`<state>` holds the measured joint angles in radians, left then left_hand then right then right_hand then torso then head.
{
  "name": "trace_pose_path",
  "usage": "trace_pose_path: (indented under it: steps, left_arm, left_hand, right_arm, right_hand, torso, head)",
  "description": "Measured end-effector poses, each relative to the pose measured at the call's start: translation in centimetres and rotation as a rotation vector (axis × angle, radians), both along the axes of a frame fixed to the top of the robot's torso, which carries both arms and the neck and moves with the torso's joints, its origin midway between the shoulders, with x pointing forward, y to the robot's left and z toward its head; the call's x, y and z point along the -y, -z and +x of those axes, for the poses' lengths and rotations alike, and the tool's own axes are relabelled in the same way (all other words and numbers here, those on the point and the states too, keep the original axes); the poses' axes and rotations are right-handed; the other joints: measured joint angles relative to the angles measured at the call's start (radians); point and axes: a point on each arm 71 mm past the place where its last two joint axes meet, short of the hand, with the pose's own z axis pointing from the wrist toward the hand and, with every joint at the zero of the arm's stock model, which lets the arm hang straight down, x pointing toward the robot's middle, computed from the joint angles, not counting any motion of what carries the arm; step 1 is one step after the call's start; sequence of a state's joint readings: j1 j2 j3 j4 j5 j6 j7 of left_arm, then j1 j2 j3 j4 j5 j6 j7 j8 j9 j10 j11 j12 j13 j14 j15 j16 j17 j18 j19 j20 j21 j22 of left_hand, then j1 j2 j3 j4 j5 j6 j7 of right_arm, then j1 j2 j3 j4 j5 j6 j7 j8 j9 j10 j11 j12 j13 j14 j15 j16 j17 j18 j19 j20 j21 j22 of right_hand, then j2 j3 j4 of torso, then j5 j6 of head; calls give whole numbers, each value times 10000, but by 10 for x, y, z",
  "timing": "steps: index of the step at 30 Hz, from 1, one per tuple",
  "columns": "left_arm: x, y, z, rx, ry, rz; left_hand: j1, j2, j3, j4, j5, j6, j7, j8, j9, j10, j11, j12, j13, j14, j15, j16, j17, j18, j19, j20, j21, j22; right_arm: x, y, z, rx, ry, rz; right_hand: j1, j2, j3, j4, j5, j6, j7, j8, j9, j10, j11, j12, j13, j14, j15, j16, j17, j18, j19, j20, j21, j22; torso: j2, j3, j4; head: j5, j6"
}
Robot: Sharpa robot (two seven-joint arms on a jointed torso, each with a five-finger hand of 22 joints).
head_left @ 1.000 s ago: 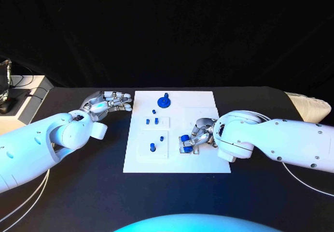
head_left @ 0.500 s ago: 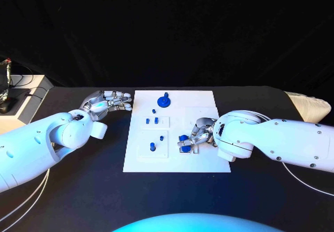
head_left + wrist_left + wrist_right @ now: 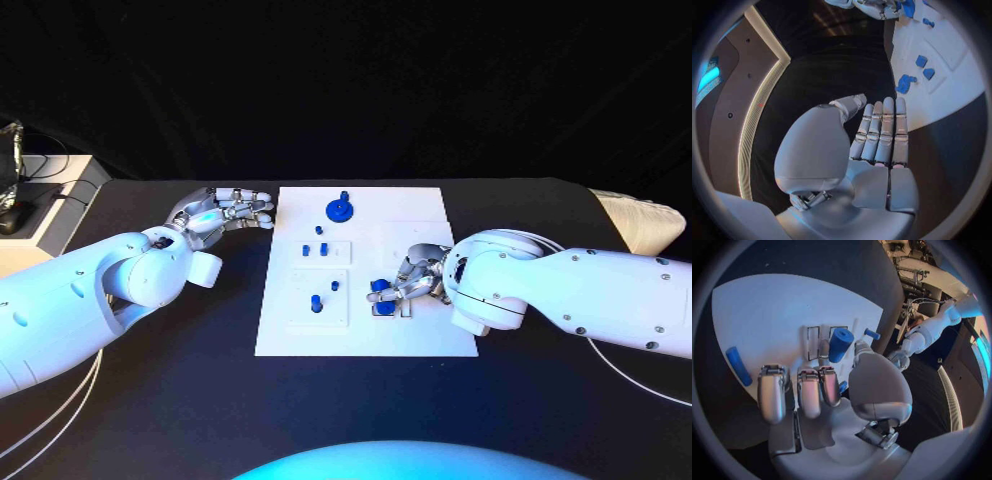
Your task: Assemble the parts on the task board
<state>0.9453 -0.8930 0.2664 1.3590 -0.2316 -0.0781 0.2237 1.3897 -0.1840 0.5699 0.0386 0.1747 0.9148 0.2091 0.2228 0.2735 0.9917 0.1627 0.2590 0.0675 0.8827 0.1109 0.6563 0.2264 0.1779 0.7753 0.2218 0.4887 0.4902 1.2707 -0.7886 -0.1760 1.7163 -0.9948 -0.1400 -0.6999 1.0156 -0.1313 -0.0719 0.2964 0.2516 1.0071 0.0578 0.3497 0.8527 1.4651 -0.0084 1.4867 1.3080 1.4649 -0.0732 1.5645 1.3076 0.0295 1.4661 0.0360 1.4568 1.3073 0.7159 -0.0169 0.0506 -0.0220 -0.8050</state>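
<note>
Two hands are working this board, and you are looking first at the head view: your right hand (image 3: 414, 282) is sitting over the right part of the task board (image 3: 433, 335), its fingers curled round a blue cylinder (image 3: 379, 286) at their tips. The left hand (image 3: 221, 213) is held above the bench (image 3: 173, 400) just beside the board's far left edge, holding nothing. A blue disc with a peg (image 3: 339, 209) is standing near the board's far edge, and small blue pieces (image 3: 323, 249) are sitting on the left-hand blocks. The right hand is plainly the nearer one.

In the left wrist view, the left hand's fingers (image 3: 882, 131) are lying straight and together, empty, with the board beyond their tips.

In the right wrist view, the cylinder (image 3: 839, 344) is being held beyond the fingers (image 3: 809, 390), against the thumb, its long axis tilted rather than upright, directly over a slotted fixture (image 3: 817, 336) on the board. That tilt over the slot is what your next move is turning on, I'd judge. A flat blue bar (image 3: 735, 364) is lying apart, near the board's edge.

Against a second ago, the cylinder is sitting slightly higher and nearer the hand; the left hand is staying put.
</note>
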Motion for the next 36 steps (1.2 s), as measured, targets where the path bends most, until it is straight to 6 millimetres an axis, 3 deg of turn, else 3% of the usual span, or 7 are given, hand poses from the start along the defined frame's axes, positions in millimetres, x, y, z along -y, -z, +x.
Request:
trace_pose_path:
  steps: [4,20,23,28,33,36]
  left_arm:
    - [0,0,0,-4,3,2]
    - [-3,1,0,-21,-44,31]
    - [-3,1,0,-32,-53,35]
    - [-3,3,0,-61,-52,32]
    - [-3,5,-1,-110,-54,32]
    - [-3,6,-1,-123,-48,30]
  left_hand:
    - [0,0,0,0,0,0,0,0,1,0,0,0,0,0,0,0,0,-1,0,0,0,1]
    - [0,0,0,0,0,0,0,0,2,0,0,0,0,0,0,0,-2,0,0,0,0,1]
    - [0,0,0,0,0,1,0,0,2,1,-1,0,0,0,0,0,-2,-1,0,0,0,1]
    - [0,0,0,0,0,0,0,0,2,1,-1,0,0,0,0,0,0,0,-1,-1,0,2]
    - [0,0,0,0,0,1,-1,0,3,1,-1,0,0,0,0,0,7,0,-1,-1,0,2]
    - [0,0,0,0,0,1,-1,0,2,1,-1,0,0,0,0,-2,7,0,-1,-1,-2,1]
  right_arm:
    - [7,-1,-4,95,71,8]
    - [27,-9,-15,502,153,525]
    - [33,-10,-17,531,157,634]
    - [38,-10,-17,514,118,768]
    - [40,-10,-17,502,54,868]
    - [38,-10,-17,516,21,898]
  right_hand:
    - [81,129,-67,-12,0,0,0,0,24,0,0,0,0,0,0,0,0,1,0,0,43,9]
    - [82,128,-287,-12,-139,69,3,1,94,0,0,109,-3,0,0,0,0,1,0,0,340,7]
    - [679,260,-288,-12,-104,102,-29,32,147,0,0,124,-3,0,0,0,-1,0,0,0,412,7]
    - [1968,337,-29,-67,303,102,-30,31,147,38,-38,162,-4,0,0,0,-1,1,0,0,412,6]
    - [2338,483,284,-55,933,151,-79,-56,58,-4,-80,212,-5,0,0,0,-1,0,0,0,508,6]
    - [2362,507,284,-54,972,151,-79,-56,58,-4,-80,212,-5,0,0,0,-1,1,0,0,508,5]
  torso:
    - [3,2,7]
    - [5,18,-3]
    - [3,16,-4]
    - [2,11,-4]
    - [2,7,-4]
    - [2,2,1]
  head:
    - [-7,25]
    - [43,46]
    - [43,49]
    - [13,53]
    - [-9,58]
    - [-12,67]
